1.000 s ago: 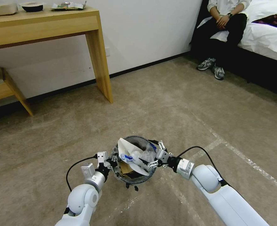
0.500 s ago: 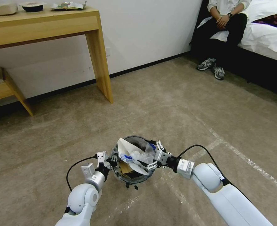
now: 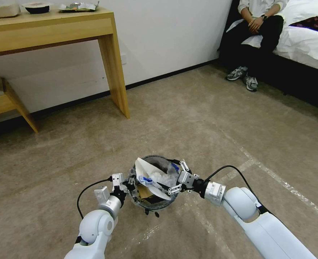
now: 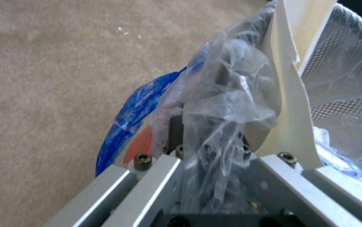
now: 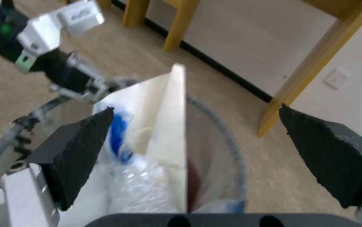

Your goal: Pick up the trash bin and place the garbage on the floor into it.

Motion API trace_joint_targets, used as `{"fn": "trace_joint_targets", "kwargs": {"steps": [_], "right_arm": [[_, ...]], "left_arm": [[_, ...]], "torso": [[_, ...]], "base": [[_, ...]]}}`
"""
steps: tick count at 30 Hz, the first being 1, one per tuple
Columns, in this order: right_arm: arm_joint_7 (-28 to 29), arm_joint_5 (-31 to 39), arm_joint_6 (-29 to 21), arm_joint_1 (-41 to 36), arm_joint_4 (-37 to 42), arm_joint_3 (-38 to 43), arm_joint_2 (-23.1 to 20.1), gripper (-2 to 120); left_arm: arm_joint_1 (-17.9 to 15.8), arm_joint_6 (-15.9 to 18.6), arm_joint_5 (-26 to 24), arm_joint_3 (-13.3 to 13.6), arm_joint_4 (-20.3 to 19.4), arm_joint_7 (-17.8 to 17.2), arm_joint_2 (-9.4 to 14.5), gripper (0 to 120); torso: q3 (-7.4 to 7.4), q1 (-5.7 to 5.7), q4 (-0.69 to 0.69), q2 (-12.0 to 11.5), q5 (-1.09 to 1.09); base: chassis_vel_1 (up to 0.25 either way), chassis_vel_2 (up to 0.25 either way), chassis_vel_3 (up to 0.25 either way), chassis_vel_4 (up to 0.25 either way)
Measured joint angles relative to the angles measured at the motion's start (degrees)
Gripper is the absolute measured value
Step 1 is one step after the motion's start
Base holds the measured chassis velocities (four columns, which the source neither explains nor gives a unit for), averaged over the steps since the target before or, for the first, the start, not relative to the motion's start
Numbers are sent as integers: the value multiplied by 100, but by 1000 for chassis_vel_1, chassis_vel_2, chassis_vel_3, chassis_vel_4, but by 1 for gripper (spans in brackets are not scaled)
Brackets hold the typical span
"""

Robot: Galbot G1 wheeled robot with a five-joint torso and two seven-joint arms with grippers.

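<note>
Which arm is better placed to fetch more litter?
Probably the right: its claw is open and empty over the trash bin, while the left claw is clamped on the bin's rim, holding it.

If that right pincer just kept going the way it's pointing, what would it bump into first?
Most likely the white slipper sticking up out of the trash bin. The open right pincer points across the bin's mouth, straight at it, though depth is hard to judge.

**Bin mouth crowded, carpet open all round**

The trash bin [image 3: 155, 201] is packed: a white slipper [image 3: 148, 174] juts above the rim and crinkled plastic fills the rest. The left tool [image 3: 128, 183] blocks the left rim, the right tool [image 3: 176, 178] spreads wide over the right. The floor [image 3: 202, 126] beyond lies bare to the far-left bench [image 3: 108, 43] leg.
</note>
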Motion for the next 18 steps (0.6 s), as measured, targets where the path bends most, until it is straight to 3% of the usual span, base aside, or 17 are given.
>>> {"fn": "trace_joint_targets", "kwargs": {"steps": [10,18], "right_arm": [[3,273,2,-42,278,82,-129,100],[-12,505,108,-113,365,222,-127,100]], "left_arm": [[34,330,-203,-84,-43,-240,38,1],[43,395,-323,-80,-91,-340,43,1]], "torso": [[0,0,0,0,0],[0,0,0,0,0]], "base": [[0,0,0,0],[0,0,0,0]]}}
